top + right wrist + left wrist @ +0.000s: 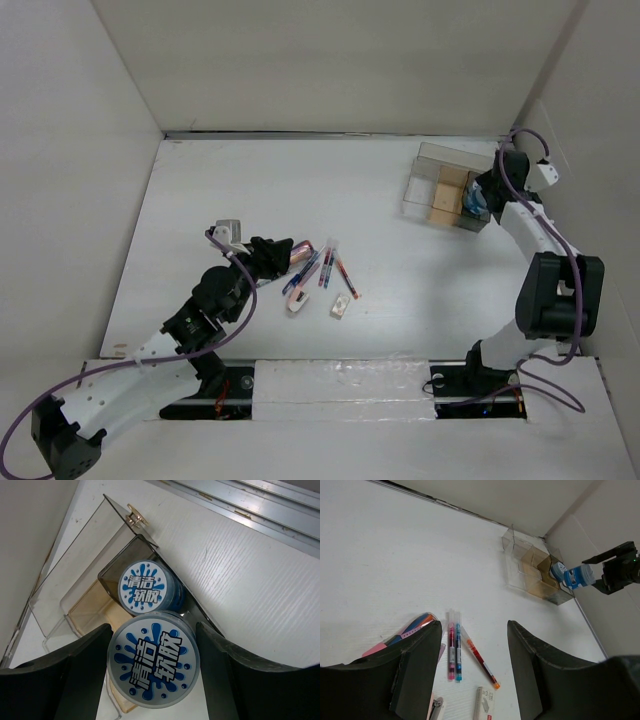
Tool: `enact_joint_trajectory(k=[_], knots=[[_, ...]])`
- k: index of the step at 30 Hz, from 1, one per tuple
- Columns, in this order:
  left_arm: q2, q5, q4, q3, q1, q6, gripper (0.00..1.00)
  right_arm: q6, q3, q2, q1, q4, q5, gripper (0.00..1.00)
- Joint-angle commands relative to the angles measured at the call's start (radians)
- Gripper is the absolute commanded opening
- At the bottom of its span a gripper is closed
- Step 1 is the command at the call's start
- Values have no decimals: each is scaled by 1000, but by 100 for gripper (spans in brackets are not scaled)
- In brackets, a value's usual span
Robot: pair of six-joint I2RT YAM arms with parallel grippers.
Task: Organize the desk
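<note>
White desk (250, 200) boxed in by white wall panels (330, 60), clear tray (440, 158) at its far right corner. My right gripper (152, 675) is clamped on a round blue tub (153, 666), lid reads 清洁软胶 in white on a blue splash. A second tub (145, 588) with the same label sits in the tray's dark compartment. That text is only legible on right wrist; top view gives just a blue speck there. Left wrist shows the held tub side-on, above the tray's near end. My left gripper (475, 665) is released, fingers spread over the pens (454, 652) at desk centre, small white packet (484, 702) nearer. Pen print too small to read
</note>
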Motion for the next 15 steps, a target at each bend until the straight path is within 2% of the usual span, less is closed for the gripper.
enact_joint_trajectory(k=[1, 15], knots=[[-1, 6, 40, 25, 2, 2, 51, 17, 98, 44, -7, 64, 40, 48], [6, 6, 42, 27, 2, 2, 51, 46, 89, 80, -7, 49, 52, 56]])
